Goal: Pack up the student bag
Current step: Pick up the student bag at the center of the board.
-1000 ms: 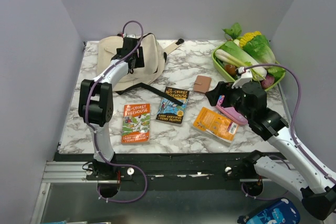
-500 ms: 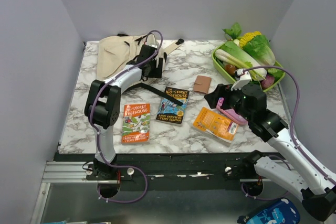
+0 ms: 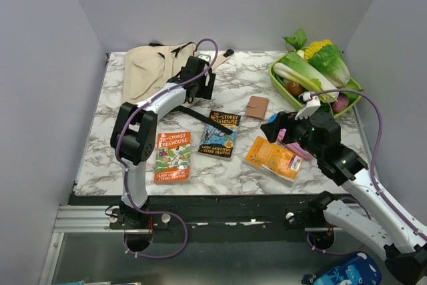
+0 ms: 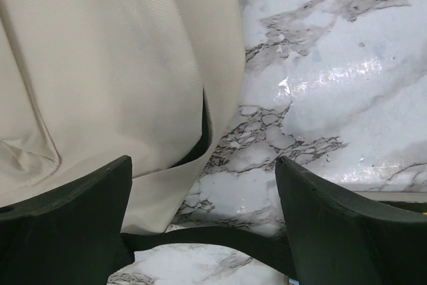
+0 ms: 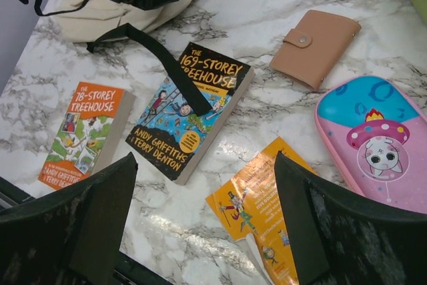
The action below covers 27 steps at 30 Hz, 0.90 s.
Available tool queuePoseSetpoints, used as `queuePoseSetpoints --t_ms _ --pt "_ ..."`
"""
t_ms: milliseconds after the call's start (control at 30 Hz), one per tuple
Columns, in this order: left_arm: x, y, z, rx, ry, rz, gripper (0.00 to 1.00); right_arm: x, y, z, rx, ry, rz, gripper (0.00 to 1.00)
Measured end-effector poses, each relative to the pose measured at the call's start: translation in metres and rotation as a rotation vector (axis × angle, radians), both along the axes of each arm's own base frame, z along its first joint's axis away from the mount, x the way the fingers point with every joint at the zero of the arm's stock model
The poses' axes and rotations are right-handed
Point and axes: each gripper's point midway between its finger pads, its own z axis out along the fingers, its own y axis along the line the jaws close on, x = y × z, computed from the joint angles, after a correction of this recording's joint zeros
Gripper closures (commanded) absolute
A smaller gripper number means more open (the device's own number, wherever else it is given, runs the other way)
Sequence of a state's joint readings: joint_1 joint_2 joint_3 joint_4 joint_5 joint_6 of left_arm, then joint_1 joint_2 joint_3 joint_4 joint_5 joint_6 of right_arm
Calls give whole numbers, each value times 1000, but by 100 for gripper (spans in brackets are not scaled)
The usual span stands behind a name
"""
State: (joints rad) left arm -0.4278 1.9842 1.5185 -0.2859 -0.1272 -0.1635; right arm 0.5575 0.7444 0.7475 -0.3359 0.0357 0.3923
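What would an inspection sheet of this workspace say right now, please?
Surface: marble table, no spills seen.
Job's things: student bag lying at the back left; its black strap crosses the blue book.
Clutter: orange book, yellow book, tan wallet, pink pencil case, green tray of vegetables.
Grippers: left gripper open over the bag's edge; right gripper open above the books; both empty.
Cables: a purple cable loops along each arm.
Surroundings: grey walls; blue pouch on the floor.
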Motion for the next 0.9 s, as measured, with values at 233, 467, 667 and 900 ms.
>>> queuePoseSetpoints --t_ms 233,467,667,900 --pt "11 4 -1 43 -22 28 9 -1 0 -9 -7 15 5 9" --pt "23 4 -41 143 13 34 72 -2 4 -6 13 10 21 11" --pt "23 9 -42 188 22 47 99 -5 6 -7 24 14 35 13" --pt "12 14 19 156 -21 41 100 -6 9 -6 33 16 48 14"
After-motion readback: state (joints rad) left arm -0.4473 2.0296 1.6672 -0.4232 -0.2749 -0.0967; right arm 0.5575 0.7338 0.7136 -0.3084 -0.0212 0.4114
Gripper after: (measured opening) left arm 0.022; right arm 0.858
